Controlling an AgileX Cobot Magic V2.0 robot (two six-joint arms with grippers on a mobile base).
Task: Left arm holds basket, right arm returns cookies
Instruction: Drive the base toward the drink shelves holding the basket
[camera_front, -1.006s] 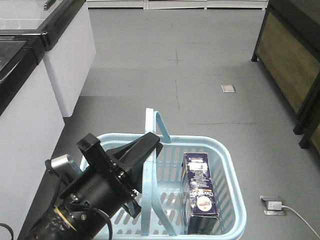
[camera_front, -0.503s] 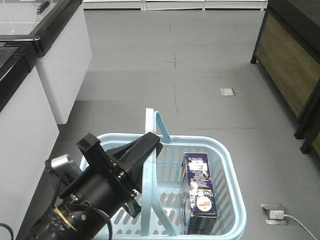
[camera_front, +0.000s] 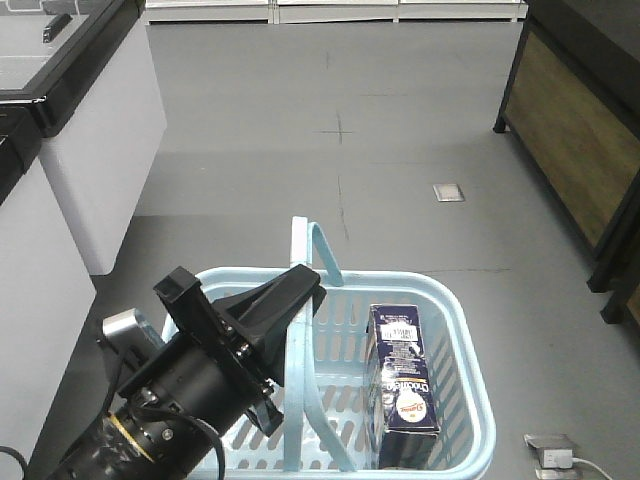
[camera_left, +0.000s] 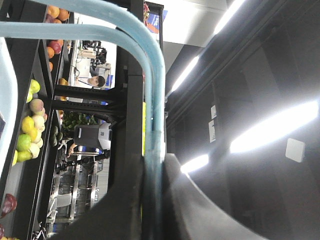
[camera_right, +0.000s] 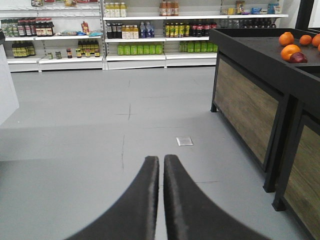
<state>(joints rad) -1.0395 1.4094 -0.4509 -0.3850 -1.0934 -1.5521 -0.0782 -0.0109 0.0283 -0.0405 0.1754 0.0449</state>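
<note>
The cookies (camera_front: 403, 382) lie flat inside the basket (camera_front: 478, 395), against its right wall. The left gripper (camera_front: 300, 292) pinches the basket's handle (camera_left: 156, 100). The right gripper (camera_right: 161, 164) is pressed together, holding nothing.

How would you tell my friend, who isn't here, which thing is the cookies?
Find the light blue basket low in the front view, above the grey shop floor. Along its right side lies the dark navy cookie box. It is the only box showing in there, with white lettering, a round logo and a white barcode, unlike the plain black left gripper clamped on the handle beside it.
</note>
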